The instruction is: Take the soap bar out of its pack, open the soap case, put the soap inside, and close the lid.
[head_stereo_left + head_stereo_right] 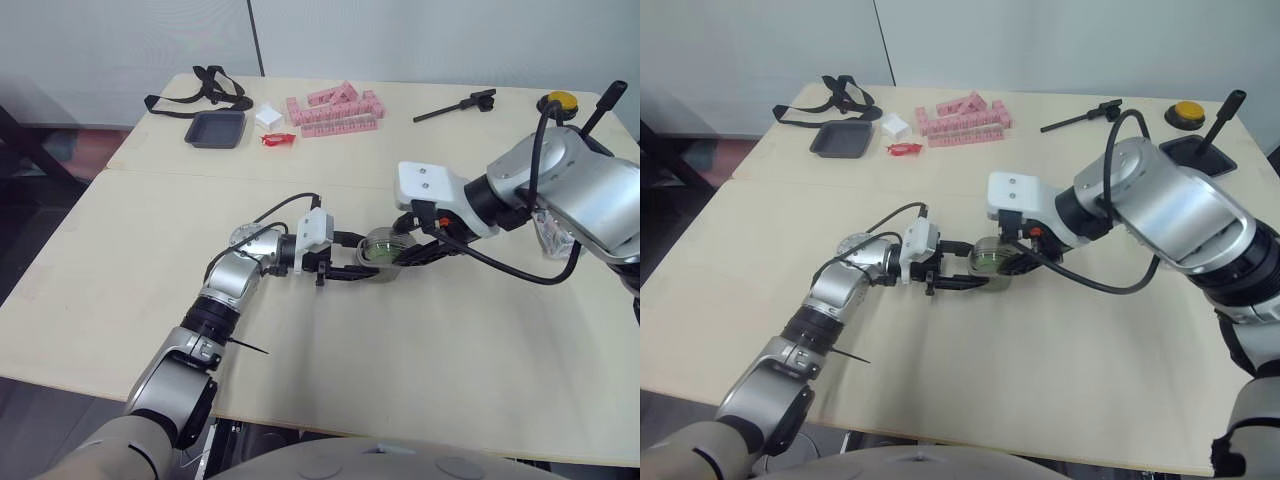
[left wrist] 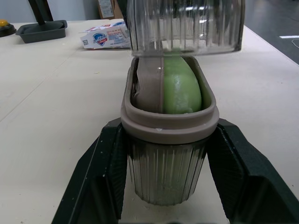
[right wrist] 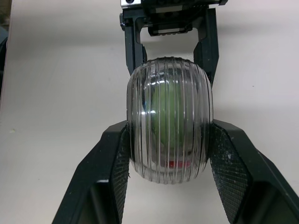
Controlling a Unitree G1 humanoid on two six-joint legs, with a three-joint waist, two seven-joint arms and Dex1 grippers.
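Green and rounded, the soap bar (image 2: 180,88) already stands inside the grey-rimmed, ribbed plastic soap case (image 2: 166,175). Its white-and-blue paper pack (image 2: 105,36) lies well apart on the pale wooden worktop (image 1: 450,350). I judge that only the closing is left. My left pincer (image 2: 169,128) is clenched on the case's base from both sides. My right pincer (image 3: 169,127) grasps the clear ribbed lid (image 3: 169,149), which stands just above the rim, not yet seated.
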